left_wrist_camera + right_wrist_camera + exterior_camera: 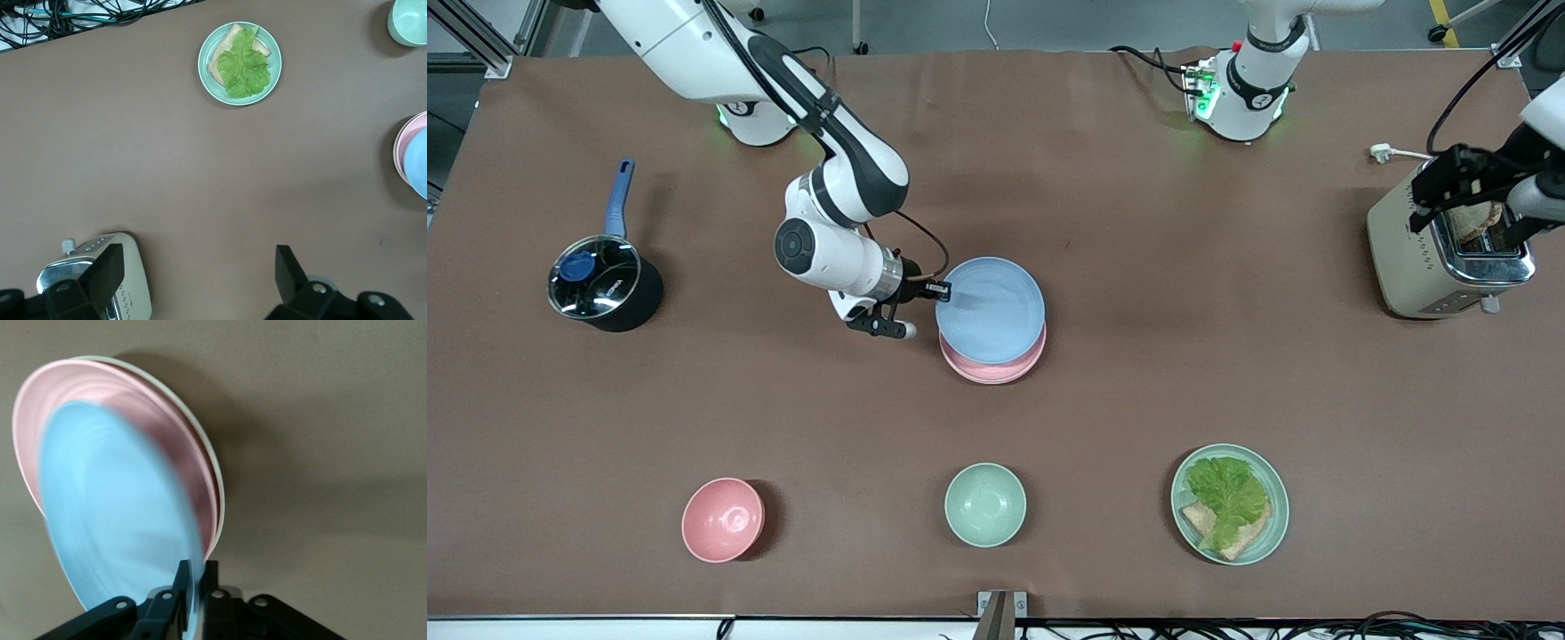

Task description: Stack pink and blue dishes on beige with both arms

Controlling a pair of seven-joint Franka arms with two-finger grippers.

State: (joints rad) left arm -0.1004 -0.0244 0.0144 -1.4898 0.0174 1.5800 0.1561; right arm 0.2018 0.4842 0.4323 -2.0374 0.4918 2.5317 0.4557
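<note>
My right gripper is shut on the rim of the light blue plate and holds it tilted just over the pale pink plate. The pink plate lies on the cream-beige plate, of which only a thin rim shows under it in the right wrist view. This stack sits mid-table. My left gripper hangs open and empty over the toaster at the left arm's end of the table, waiting. The left wrist view catches the edges of the blue plate and pink plate.
Nearer the front camera stand a small pink bowl, a mint-green bowl and a mint-green plate with lettuce and bread. A lidded black pot with a blue handle sits toward the right arm's end.
</note>
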